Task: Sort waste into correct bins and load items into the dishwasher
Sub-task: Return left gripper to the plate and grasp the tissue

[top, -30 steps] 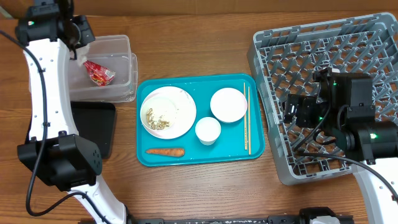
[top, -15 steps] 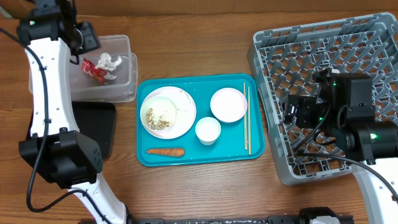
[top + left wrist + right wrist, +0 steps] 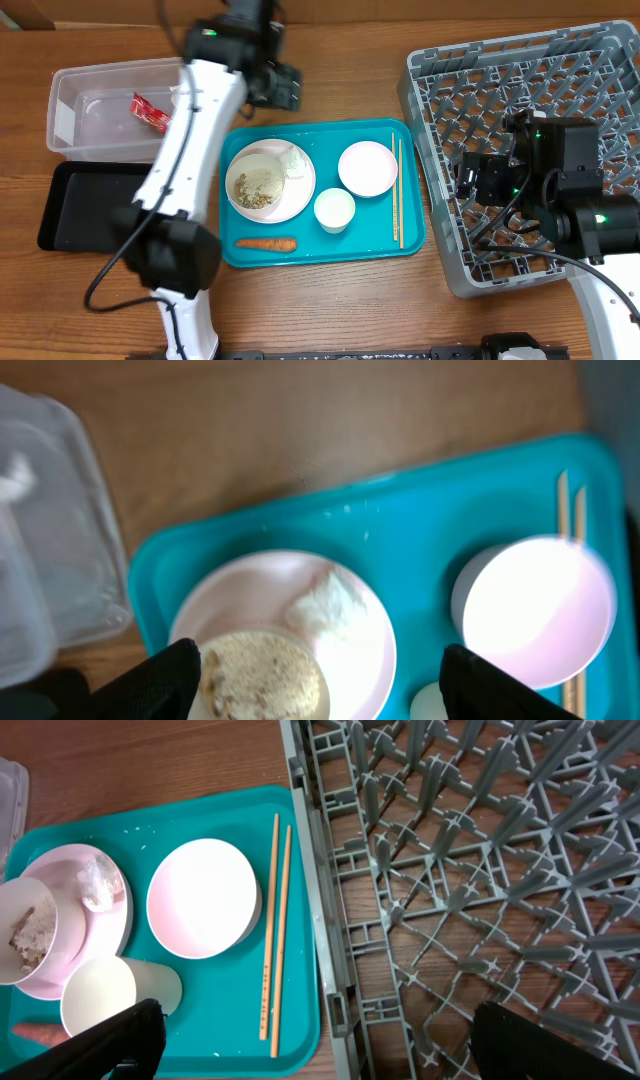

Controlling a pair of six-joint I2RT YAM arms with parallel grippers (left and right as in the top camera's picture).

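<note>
The left arm (image 3: 190, 150) had swung from the clear tub (image 3: 70, 130) (red snack wrapper (image 3: 146, 112) inside) to the teal tray (image 3: 410, 240), left gripper (image 3: 335, 682) spread empty above the crumpled tissue (image 3: 325, 603) on the white plate (image 3: 300, 192). It should probably descend straight, straddling the tissue, clear of the rice bowl (image 3: 262, 680) just beside it; only the right wrist view showed the right gripper (image 3: 330, 1042) spread too.

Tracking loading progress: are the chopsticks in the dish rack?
No, the chopsticks lie on the teal tray, beside the dish rack.
</note>
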